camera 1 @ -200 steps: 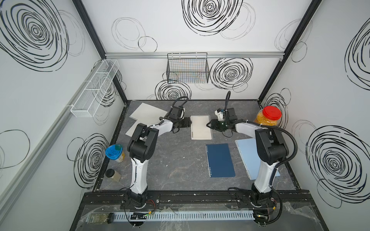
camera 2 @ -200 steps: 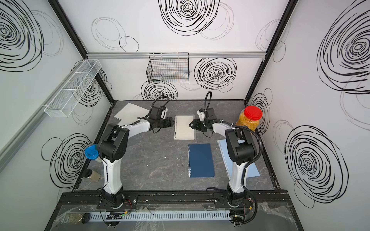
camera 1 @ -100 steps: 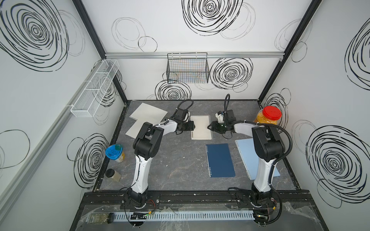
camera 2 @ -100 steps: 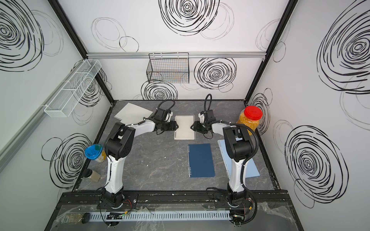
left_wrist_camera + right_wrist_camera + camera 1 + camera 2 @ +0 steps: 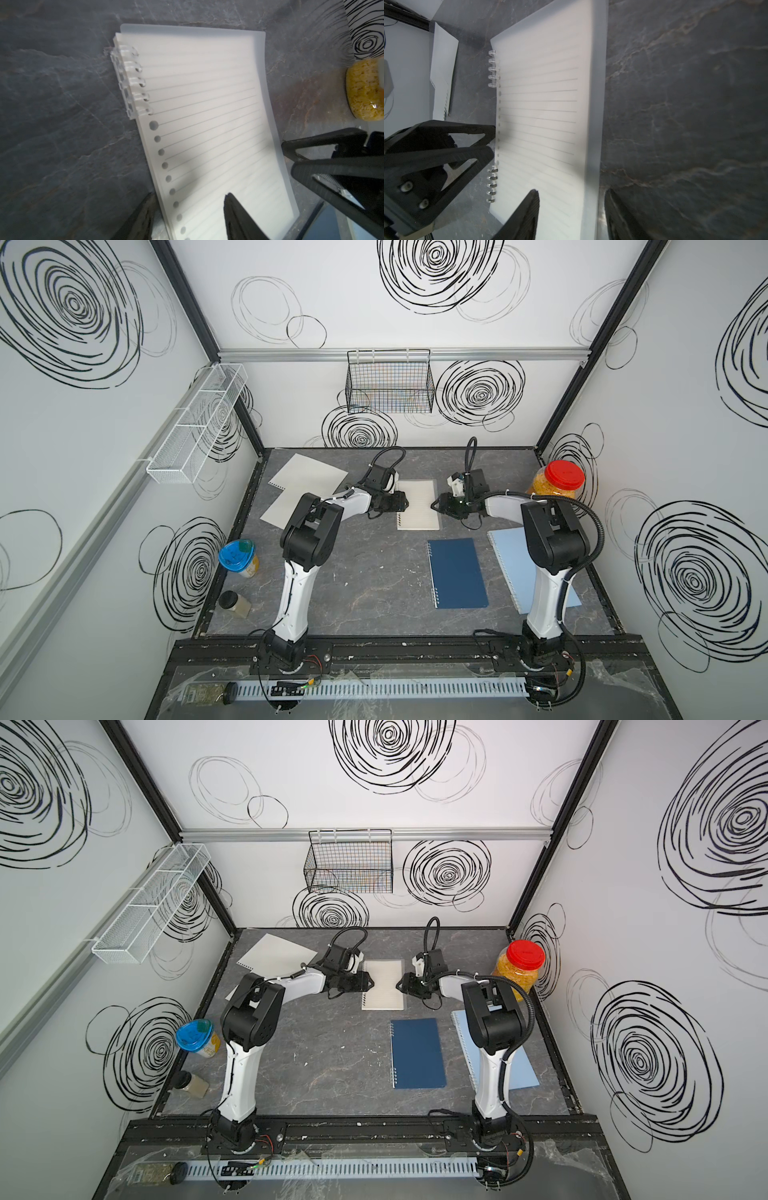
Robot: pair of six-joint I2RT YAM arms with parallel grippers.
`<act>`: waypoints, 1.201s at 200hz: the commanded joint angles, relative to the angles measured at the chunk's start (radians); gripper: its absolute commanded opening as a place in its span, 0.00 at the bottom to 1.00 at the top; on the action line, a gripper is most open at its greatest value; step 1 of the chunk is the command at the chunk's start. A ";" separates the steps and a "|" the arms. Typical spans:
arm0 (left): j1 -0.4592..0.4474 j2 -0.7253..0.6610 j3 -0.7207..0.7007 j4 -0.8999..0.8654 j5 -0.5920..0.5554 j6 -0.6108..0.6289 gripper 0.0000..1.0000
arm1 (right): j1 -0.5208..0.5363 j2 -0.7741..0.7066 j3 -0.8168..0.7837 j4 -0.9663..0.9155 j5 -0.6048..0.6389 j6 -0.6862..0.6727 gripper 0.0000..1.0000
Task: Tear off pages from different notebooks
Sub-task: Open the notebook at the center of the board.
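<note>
The frosted clear notebook lies flat at the back middle of the table, cream lined paper showing through its cover. My left gripper is open and straddles its punched binding edge, one finger over the page. At the opposite free edge my right gripper is also open. It straddles that edge and holds nothing. The navy notebook lies shut nearer the front. The light blue notebook is partly behind the right arm. Two loose pages lie at the back left.
A red-lidded jar stands at the back right. A blue-lidded tub and a small dark-capped jar sit along the left edge. A black wire basket hangs on the back wall. A white wire shelf is on the left wall.
My left gripper has moved right onto the frosted notebook's binding edge, and its jaws have narrowed. The right gripper has come down toward the free edge.
</note>
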 commanded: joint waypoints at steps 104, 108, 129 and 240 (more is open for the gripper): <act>-0.028 0.022 0.022 0.004 0.044 -0.002 0.54 | -0.015 -0.071 -0.005 0.014 -0.067 0.011 0.52; -0.028 0.022 0.022 0.005 0.044 -0.001 0.54 | -0.015 -0.075 -0.005 0.014 -0.069 0.012 0.51; -0.030 0.023 0.026 0.003 0.044 -0.001 0.54 | -0.006 -0.092 -0.004 0.011 -0.074 0.011 0.50; -0.029 -0.004 0.018 0.010 0.052 -0.001 0.52 | 0.025 -0.136 0.028 -0.035 -0.072 -0.021 0.17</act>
